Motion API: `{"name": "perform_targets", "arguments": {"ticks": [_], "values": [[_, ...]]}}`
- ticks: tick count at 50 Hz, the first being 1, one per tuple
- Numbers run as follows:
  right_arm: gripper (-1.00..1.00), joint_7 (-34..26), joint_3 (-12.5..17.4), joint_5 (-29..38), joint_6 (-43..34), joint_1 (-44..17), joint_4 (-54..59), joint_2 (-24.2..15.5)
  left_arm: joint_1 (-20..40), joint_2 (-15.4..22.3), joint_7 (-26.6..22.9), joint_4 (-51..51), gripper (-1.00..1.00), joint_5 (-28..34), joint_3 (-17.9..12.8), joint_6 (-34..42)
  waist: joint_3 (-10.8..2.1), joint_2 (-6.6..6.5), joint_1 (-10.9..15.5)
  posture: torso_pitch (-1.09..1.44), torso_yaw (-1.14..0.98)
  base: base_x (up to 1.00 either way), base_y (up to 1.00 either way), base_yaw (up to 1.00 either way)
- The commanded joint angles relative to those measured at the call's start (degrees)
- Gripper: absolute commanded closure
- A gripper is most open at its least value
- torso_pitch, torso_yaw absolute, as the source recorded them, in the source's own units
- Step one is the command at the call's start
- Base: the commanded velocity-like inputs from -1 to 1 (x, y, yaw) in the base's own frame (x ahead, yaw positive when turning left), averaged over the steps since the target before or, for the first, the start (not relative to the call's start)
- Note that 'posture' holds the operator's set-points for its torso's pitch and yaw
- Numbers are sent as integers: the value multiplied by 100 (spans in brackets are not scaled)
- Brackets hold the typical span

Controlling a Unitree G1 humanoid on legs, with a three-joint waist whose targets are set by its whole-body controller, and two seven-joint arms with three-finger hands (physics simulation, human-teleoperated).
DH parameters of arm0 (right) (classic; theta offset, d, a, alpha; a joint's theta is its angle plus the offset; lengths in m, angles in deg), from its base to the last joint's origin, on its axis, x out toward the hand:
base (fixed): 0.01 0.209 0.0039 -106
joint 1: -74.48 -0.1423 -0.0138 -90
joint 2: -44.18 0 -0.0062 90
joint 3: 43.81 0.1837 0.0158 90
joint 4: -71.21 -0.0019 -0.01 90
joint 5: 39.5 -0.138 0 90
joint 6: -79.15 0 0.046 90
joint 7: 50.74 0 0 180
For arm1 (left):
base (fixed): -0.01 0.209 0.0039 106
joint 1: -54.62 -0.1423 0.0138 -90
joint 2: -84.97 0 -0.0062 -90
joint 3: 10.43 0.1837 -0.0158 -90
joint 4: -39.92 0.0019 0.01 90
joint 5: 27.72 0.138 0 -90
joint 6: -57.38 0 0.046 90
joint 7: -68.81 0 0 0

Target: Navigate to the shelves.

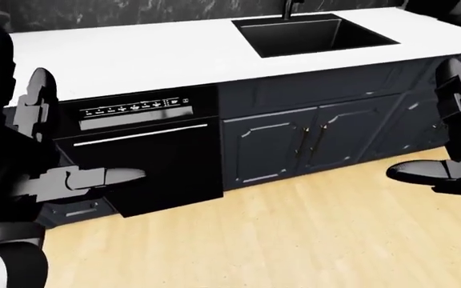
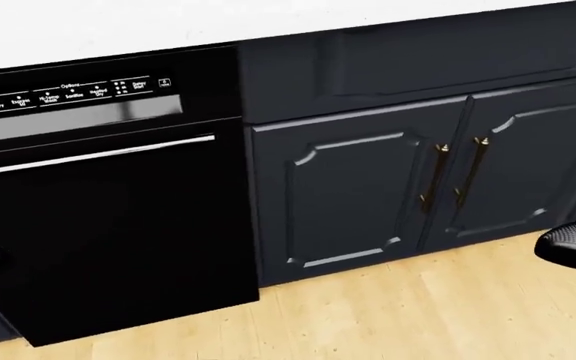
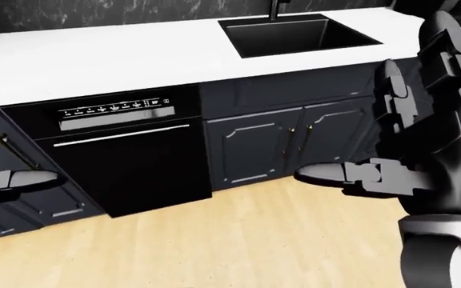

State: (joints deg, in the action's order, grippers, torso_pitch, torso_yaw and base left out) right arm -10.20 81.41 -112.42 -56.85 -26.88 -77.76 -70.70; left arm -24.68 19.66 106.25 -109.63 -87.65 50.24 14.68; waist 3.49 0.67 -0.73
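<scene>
Hands: left hand [image 1: 62, 150] and right hand [image 3: 399, 150] held up, fingers spread apart, holding nothing.
Beyond the hands: dishwasher [image 1: 147, 153], cabinet doors [image 2: 398, 187], sink [image 1: 315, 33].
Shelves: not visible, probably off to one side.
Advice: turn away from the counter [image 1: 135, 54] first, then walk.

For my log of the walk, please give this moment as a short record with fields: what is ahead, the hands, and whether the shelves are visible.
ahead: dishwasher, black, door shut
beside it: dark cabinet doors, shut
on top: white counter with a black sink
floor: light wood floor
left robot hand: open, holds nothing
right robot hand: open, holds nothing
shelves: not in view
</scene>
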Motion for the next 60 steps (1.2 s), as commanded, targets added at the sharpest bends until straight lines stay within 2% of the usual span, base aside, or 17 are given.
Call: {"name": "perform_targets", "arguments": {"ticks": [1,5,7,8,9,15,21,22,24,31,34,35,37,44,47,57,60], "values": [[-100,-53,81,30,142,-100,-104,-65,69,100,-7,-45,-100,235,-138,-154,-47,-5,20,0,0,0,0,-26],[-100,-75,84,63,113,-104,-104,-26,83,45,-36,-45,-100,196,-155,-138,18,-282,46,0,0,0,0,-26],[-100,-55,98,28,104,-117,-104,-35,93,22,-58,-45,-100,240,-143,-117,-134,-673,79,0,0,0,0,-26],[-100,-62,79,64,106,-107,-104,-30,70,95,-39,-45,-100,261,-107,-144,-52,-379,131,0,0,0,0,-26],[-100,-62,84,75,104,-103,-104,-22,63,87,-32,-45,-100,236,-102,-162,-46,-476,95,0,0,0,0,-26],[-100,-82,90,84,102,-78,-104,-19,14,151,13,-45,-100,171,-128,-214,-75,-236,91,0,0,0,0,-26],[-100,-50,120,25,95,-81,-104,-45,17,178,52,-45,-100,110,-142,-214,-122,385,89,0,0,0,0,-25],[-100,-35,136,-16,99,-89,-104,-14,10,157,31,-45,-100,158,-116,-220,-91,182,54,0,0,0,0,-26],[-100,-67,123,52,68,-91,-104,-18,11,121,4,-45,-100,192,-117,-190,-124,225,50,0,0,0,0,-25],[-100,-89,104,112,26,-93,-104,22,26,128,9,-45,-100,175,-129,-166,-18,-153,61,0,0,0,0,-25],[-100,-119,93,156,2,-99,-104,66,33,91,-26,-45,-100,228,-114,-151,-122,-620,61,0,0,0,0,-25],[-100,-134,92,178,-11,-103,-104,83,41,92,-22,-45,-100,220,-119,-141,-74,-375,119,0,0,0,0,-27],[-100,-134,107,166,-26,-113,-104,80,47,114,-2,-45,-100,191,-124,-143,-65,-440,102,0,0,0,0,-25],[-100,-103,117,135,-9,-99,-104,62,-4,168,32,-45,-100,155,-111,-211,-60,-80,109,0,0,0,0,-25],[-100,-116,116,156,-5,-84,-104,80,1,114,-20,-45,-100,238,-69,-201,-152,350,109,0,0,0,0,-24],[-100,-170,123,213,-54,-94,-104,135,7,48,-81,-45,-100,339,-20,-181,-5,-137,64,0,0,0,0,-25],[-100,-160,114,210,-49,-96,-104,129,11,96,-35,-45,-100,273,-25,-193,-106,-577,64,0,0,0,0,-26]]}}
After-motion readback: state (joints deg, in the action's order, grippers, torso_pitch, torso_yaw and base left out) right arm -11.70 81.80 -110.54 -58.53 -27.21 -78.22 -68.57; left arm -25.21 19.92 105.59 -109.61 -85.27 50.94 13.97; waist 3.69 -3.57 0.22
